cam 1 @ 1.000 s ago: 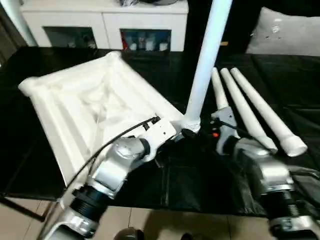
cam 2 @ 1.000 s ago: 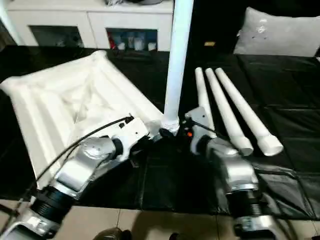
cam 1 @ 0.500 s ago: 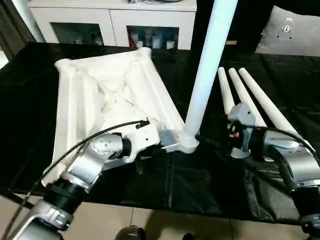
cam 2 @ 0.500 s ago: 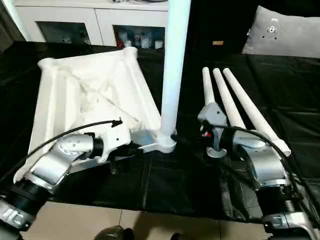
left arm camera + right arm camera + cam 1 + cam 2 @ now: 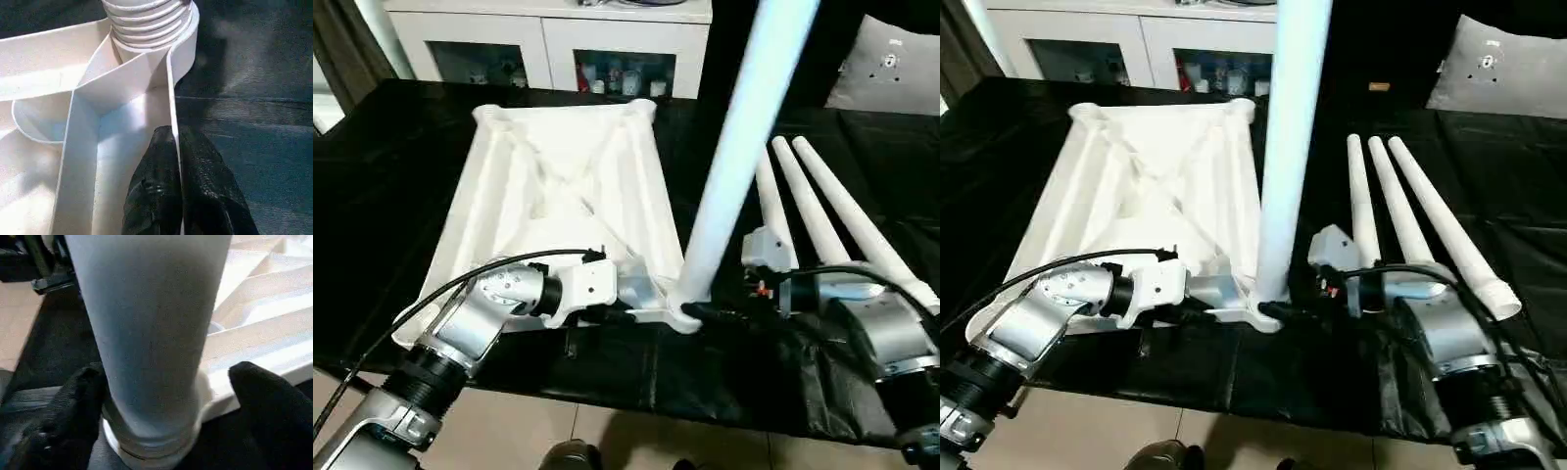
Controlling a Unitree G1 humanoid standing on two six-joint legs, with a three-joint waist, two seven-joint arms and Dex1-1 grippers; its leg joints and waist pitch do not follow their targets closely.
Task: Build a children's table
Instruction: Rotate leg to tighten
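The left claw (image 5: 178,191) has its two black fingers (image 5: 151,196) pressed together on the thin rim wall of the tabletop (image 5: 563,186), one finger inside the rim and one outside, close to the near corner socket. In the left wrist view the ribbed end of a leg sits in that socket just beyond the fingertips. The left forearm reaches in from the near left, a black cable arching over it.

The right claw (image 5: 161,396) stands wide, its fingers (image 5: 68,406) on either side of the upright leg (image 5: 1288,137) near its foot. One finger lies against the leg's side; the other stands apart from it, so the claw is spread around the leg rather than clamped on it.

The upright leg rises from the near right corner of the tabletop, leaning slightly. The tabletop lies upside down on the black bench (image 5: 391,147), ribbed cross-braced underside up, with round sockets at its far corners (image 5: 641,106).

Three more legs (image 5: 1410,211) lie side by side on the bench to the right of the tabletop, fanned out a little, apart from it, just beyond the right forearm.

Behind the bench stands a white cabinet (image 5: 548,29) with small items on its shelves, and a grey pillow (image 5: 1503,69) rests at the far right.
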